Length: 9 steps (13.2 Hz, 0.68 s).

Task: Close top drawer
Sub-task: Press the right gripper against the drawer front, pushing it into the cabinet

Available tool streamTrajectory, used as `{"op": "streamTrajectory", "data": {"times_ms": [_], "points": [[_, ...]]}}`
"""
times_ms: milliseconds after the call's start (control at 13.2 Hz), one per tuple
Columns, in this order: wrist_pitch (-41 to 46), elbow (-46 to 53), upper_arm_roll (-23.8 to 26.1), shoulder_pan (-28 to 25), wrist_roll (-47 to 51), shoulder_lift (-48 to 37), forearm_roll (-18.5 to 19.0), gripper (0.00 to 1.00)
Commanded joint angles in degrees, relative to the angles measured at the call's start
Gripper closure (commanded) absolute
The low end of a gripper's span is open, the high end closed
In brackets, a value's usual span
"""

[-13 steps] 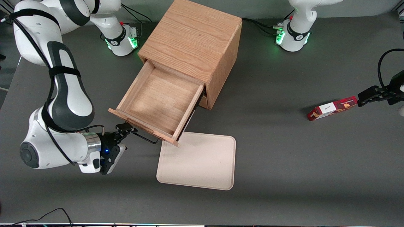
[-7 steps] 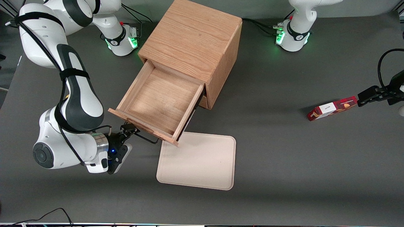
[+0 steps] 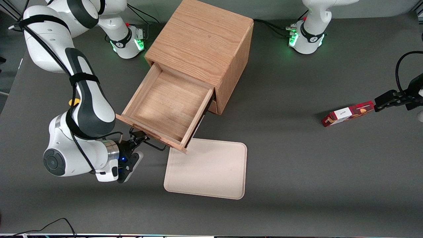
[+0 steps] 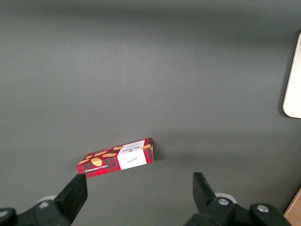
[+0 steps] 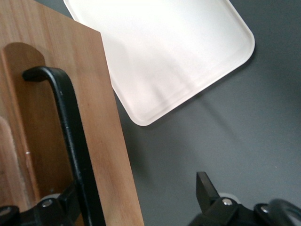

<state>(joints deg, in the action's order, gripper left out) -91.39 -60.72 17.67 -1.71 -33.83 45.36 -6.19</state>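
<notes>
Tool (image 3: 140, 137) spread wide, fingers straddling the black handle (image 5: 70, 136) without clamping | top drawer (image 3: 165, 105) pulled far out of the cabinet (image 3: 201, 43) — its front touching my tool, at 1 o'clock | I'd push along its long axis — toward 1 o'clock.

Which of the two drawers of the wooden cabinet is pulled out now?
The top drawer, standing far out of the cabinet, empty inside. The gripper is at its black handle, jaws open. The lower drawer is hidden beneath.
</notes>
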Motion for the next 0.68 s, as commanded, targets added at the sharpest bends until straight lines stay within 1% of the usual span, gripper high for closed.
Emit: {"op": "streamTrajectory", "data": {"times_ms": [0,605], "points": [[-0.8,0.0,1.8,0.0,1.9,0.2,2.5,0.00],[-0.5,-4.0,2.2,0.1,1.9,-1.9,2.6,0.00]]}}
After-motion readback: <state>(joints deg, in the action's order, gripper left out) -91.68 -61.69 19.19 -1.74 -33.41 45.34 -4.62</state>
